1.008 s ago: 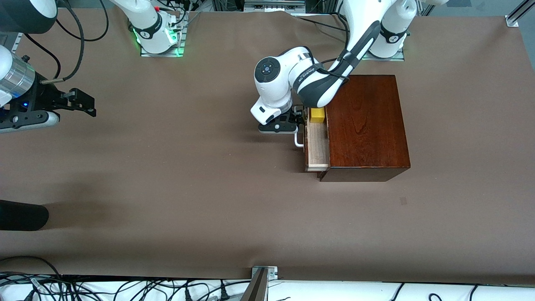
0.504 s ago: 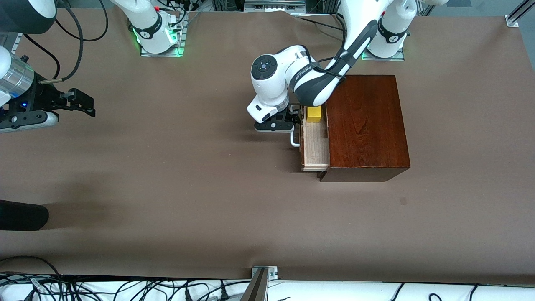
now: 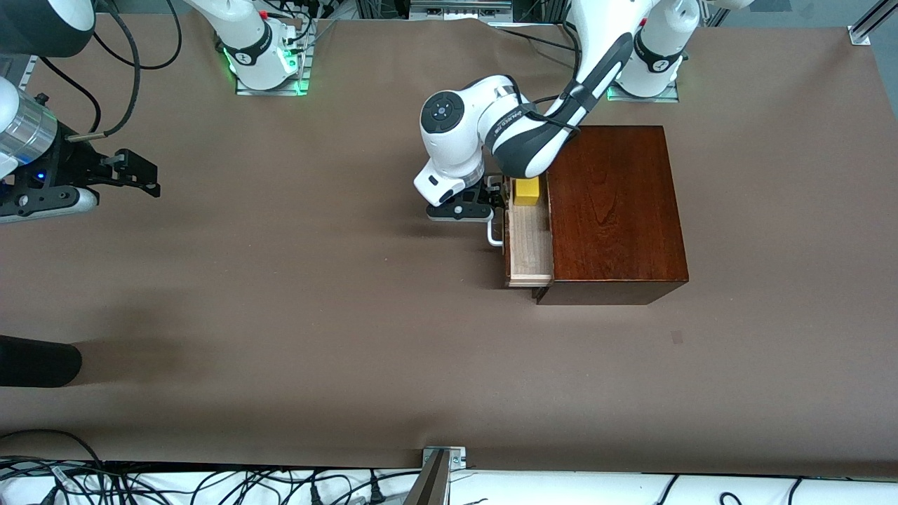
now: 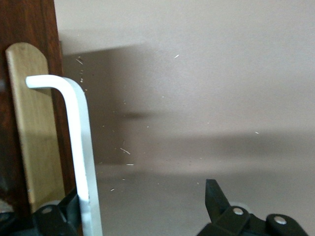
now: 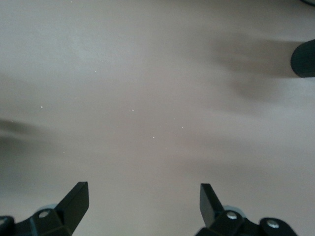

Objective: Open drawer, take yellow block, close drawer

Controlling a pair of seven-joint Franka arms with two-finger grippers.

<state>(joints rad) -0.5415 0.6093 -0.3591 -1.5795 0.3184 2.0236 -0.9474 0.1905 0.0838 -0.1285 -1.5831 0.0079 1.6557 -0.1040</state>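
Observation:
The dark reddish-brown wooden box (image 3: 610,210) stands toward the left arm's end of the table. Its drawer (image 3: 531,245) is pulled partly out and shows a pale wood interior. The yellow block (image 3: 527,191) lies in the drawer's end farther from the front camera. My left gripper (image 3: 497,198) is low in front of the drawer, at the white bar handle (image 3: 495,235). In the left wrist view the left gripper (image 4: 140,196) is open, with the handle (image 4: 81,147) between the fingers, close against one. My right gripper (image 3: 144,177) waits open and empty at the right arm's end, and it also shows in its own wrist view (image 5: 142,194).
A black rounded object (image 3: 35,361) lies at the right arm's end, near the front edge, and also shows in the right wrist view (image 5: 304,58). Cables (image 3: 210,484) run along the front edge. Brown table surface (image 3: 316,280) spreads in front of the drawer.
The drawer has slid a little farther out of the box, and my left gripper moved with its handle toward the right arm's end. The right arm has not moved.

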